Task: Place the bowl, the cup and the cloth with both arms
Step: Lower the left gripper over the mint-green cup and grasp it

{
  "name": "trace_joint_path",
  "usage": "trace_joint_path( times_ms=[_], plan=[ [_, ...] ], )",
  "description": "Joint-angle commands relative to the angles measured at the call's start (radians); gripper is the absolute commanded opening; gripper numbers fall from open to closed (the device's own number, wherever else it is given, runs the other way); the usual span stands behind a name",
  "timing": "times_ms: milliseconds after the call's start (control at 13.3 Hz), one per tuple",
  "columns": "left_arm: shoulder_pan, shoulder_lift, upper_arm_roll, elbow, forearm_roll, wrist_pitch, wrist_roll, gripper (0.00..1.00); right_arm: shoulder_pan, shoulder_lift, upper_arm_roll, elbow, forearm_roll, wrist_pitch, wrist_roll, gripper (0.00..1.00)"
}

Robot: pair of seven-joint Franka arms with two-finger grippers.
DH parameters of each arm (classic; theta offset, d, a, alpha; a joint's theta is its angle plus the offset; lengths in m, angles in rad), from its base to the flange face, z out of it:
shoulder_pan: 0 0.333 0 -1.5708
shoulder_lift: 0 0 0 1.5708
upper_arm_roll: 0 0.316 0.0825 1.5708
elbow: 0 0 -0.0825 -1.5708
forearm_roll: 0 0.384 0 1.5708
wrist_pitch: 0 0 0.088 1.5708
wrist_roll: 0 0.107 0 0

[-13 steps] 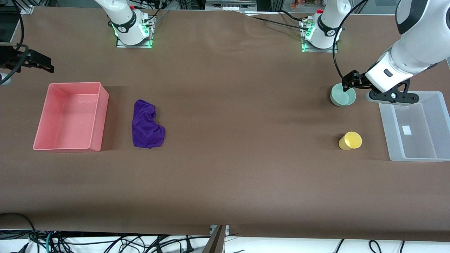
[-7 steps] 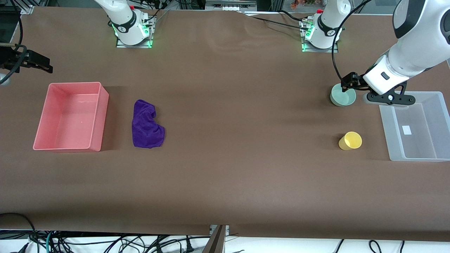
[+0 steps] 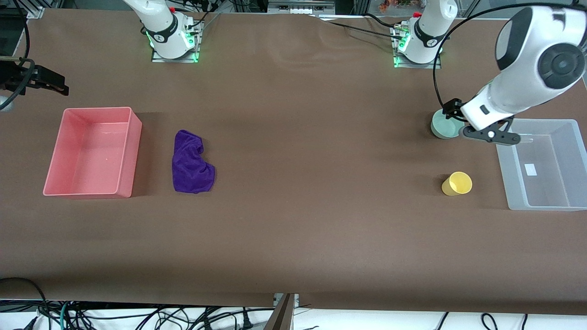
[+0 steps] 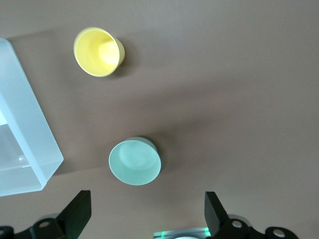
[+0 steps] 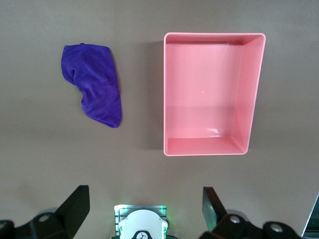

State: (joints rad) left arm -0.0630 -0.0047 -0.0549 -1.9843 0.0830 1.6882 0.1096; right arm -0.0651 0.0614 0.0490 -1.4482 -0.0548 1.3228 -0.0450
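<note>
The pale mint-green bowl (image 3: 441, 127) (image 4: 134, 162) stands upright on the table beside the clear bin, partly covered in the front view by my left gripper (image 3: 488, 134). That left gripper (image 4: 148, 206) hangs open over the table by the bowl, with nothing between its fingers. The yellow cup (image 3: 456, 184) (image 4: 98, 51) stands nearer the front camera than the bowl. The purple cloth (image 3: 191, 162) (image 5: 92, 82) lies crumpled beside the pink bin. My right gripper (image 3: 55, 85) (image 5: 144, 199) hovers open and empty over the right arm's end of the table.
An empty pink bin (image 3: 130, 151) (image 5: 214, 36) sits toward the right arm's end. An empty clear plastic bin (image 3: 504, 169) (image 4: 30, 144) sits at the left arm's end. Both arm bases (image 3: 173, 43) stand along the table edge farthest from the front camera.
The left arm has lowered a little near the bowl, its gripper still open. The right gripper has barely moved.
</note>
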Motion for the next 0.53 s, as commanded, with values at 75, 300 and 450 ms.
trace_joint_path(
  times_ms=[75, 300, 450],
  plan=[
    [0.089, -0.020, -0.003, -0.149, 0.034, 0.060, 0.208, 0.99, -0.009, 0.008, 0.002, 0.023, 0.004, -0.010, -0.018, 1.00],
    [0.147, -0.023, -0.003, -0.298, 0.083, 0.246, 0.359, 0.98, -0.009, 0.009, 0.002, 0.023, 0.004, -0.008, -0.018, 1.00],
    [0.163, -0.015, -0.003, -0.388, 0.083, 0.382, 0.447, 0.98, -0.009, 0.009, 0.002, 0.023, 0.004, -0.007, -0.016, 1.00]
  ],
)
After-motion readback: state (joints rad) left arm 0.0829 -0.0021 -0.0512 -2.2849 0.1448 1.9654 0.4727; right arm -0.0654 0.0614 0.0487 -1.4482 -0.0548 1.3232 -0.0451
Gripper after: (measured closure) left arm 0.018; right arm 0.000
